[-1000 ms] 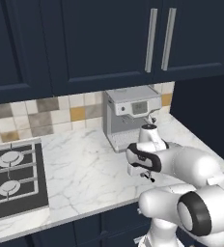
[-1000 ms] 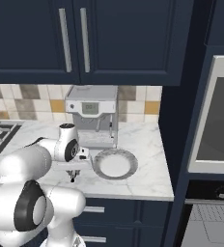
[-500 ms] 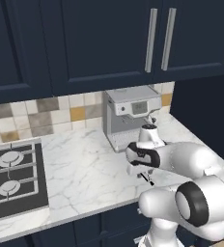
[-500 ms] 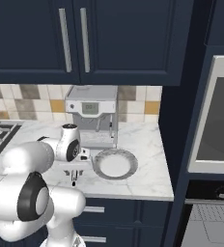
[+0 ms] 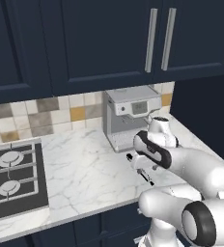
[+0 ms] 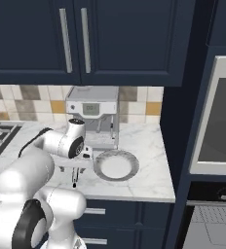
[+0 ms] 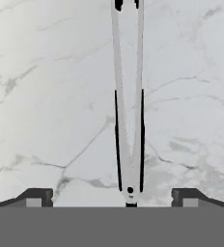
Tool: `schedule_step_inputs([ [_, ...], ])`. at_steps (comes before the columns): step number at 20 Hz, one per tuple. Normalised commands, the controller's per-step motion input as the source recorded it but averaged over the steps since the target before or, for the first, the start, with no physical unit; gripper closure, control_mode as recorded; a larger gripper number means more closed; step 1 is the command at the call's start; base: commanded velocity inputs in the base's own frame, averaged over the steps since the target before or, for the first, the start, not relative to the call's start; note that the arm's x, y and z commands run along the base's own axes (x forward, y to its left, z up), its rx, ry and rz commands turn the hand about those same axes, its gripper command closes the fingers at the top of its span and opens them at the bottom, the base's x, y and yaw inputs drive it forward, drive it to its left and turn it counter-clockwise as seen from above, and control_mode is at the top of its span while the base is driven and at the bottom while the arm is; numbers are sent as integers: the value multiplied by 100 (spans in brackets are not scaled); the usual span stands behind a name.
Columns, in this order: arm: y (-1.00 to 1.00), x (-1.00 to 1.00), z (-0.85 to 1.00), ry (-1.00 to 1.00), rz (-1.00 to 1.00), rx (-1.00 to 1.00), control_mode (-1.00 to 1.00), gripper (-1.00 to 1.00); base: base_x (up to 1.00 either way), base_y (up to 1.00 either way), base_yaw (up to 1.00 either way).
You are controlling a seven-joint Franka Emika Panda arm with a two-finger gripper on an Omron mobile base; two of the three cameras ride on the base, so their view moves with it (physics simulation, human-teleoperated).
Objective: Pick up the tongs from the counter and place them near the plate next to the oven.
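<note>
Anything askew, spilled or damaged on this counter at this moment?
Nothing stands out. The tongs lie flat on the marble counter between the open fingers, just left of the plate, which sits level and intact before the coffee machine.

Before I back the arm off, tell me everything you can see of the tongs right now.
The tongs are slim, silver-grey and metal-looking: two long arms joined at a riveted hinge end, with black strips along the outer edges and black ends. They lie flat on the white marble top, between the open gripper, whose fingers stand clear on either side. From the right base view they rest just left of the plate, apart from it.
</note>
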Motion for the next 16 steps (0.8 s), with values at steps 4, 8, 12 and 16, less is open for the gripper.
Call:
schedule_step_inputs([
  [4,0,-35,62,-13,0,11,-100,-100,0,0,0],
  [8,0,-31,69,-13,0,7,-100,-100,0,0,0],
  [12,0,-32,68,-12,0,5,-100,-100,0,0,0],
  [16,0,-36,66,-11,-1,4,-100,-100,0,0,0],
])
